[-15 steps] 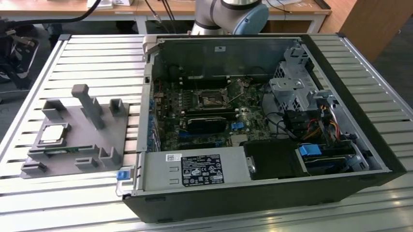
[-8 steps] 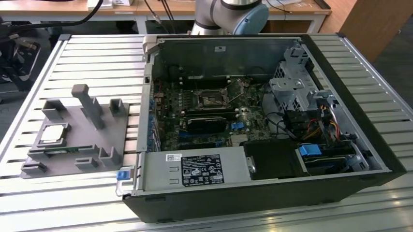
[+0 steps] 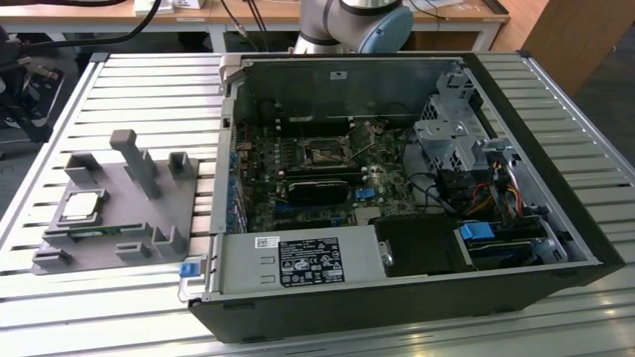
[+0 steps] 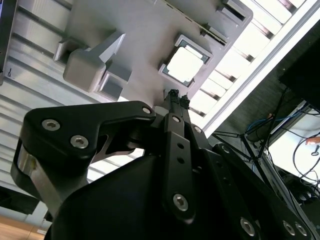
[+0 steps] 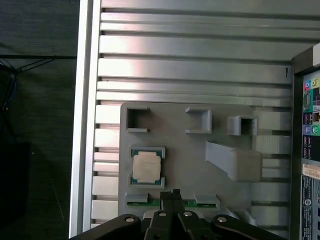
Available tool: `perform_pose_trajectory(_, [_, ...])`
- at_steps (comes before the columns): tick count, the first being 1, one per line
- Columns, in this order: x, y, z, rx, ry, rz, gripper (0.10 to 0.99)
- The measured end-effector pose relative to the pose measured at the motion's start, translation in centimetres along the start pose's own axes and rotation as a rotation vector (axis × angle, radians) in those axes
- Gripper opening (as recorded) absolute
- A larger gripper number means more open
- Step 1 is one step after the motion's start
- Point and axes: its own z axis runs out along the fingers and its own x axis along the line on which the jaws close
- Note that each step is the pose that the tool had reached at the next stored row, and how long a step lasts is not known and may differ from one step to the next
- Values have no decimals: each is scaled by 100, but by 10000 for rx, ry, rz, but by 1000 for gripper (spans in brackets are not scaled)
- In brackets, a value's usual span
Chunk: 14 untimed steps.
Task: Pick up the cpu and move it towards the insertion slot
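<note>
Currently the cpu (image 3: pixel 82 206) lies flat in a square recess of the grey fixture (image 3: pixel 129 212) on the slatted table (image 3: pixel 149 82), at the exterior view's left, well apart from the insertion slot (image 3: pixel 325 154) inside the open computer case (image 3: pixel 397 305). In the first wrist view the gripper (image 5: pixel 172 194) hangs above the fixture, fingers pressed together, empty.

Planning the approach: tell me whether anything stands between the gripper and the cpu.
Nothing visible: the cpu lies uncovered in its gray holder, and the gripper hangs apart from it.
</note>
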Motion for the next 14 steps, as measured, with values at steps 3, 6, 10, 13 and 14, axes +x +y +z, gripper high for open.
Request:
perform_pose_trajectory(3, [0, -1, 13, -1, 1, -1, 106])
perform_pose_trajectory(6, [0, -1, 26, 0, 2, 0, 106])
perform_pose_trajectory(10, [0, -2, 42, 0, 2, 0, 106])
perform_pose_trajectory(13, [0, -2, 53, 0, 2, 0, 106])
perform_pose_trajectory(14, [0, -2, 57, 0, 2, 0, 106])
